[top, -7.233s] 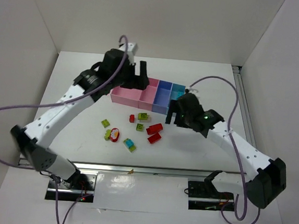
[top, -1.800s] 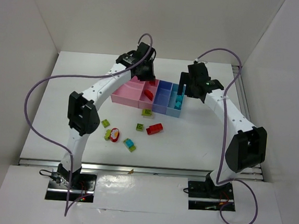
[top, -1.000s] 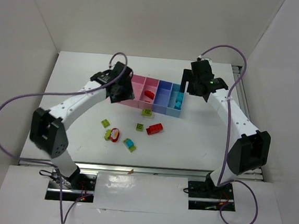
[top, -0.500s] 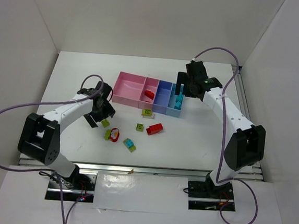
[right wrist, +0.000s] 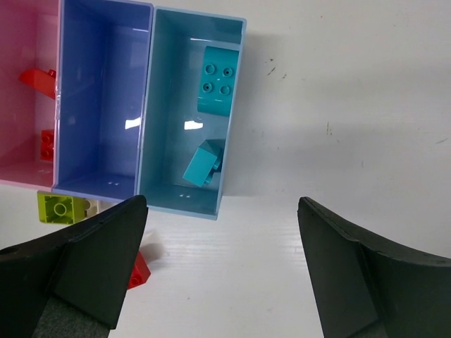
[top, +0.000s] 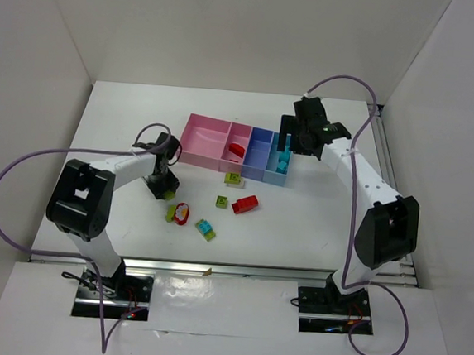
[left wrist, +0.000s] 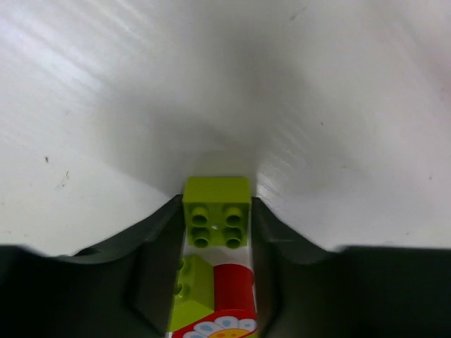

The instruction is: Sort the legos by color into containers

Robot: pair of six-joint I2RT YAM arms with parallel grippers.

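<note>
My left gripper (top: pixel 163 184) is low on the table's left part. In the left wrist view its fingers (left wrist: pixel 158 239) press both sides of a lime green lego (left wrist: pixel 216 211). My right gripper (right wrist: pixel 220 204) hangs open and empty over the near end of the light blue bin (right wrist: pixel 156 105), which holds two teal legos (right wrist: pixel 216 70). The row of containers (top: pixel 201 131) sits at mid-table, with red pieces (top: pixel 237 149) in a pink bin. Loose legos lie in front: a red one (top: pixel 245 204), a lime one (top: pixel 221 201), and a lime one on a white piece (top: pixel 234 178).
A lime and red piece with a flower print (top: pixel 178 213) lies just in front of the left gripper, and a teal and lime piece (top: pixel 206 230) lies nearer the front edge. The blue bin (right wrist: pixel 106 98) holds nothing. White walls surround the table.
The left arm swung from the pink bins down to the table's left part and its fingers closed round the lime green lego. The right gripper stayed open by the light blue bin.
</note>
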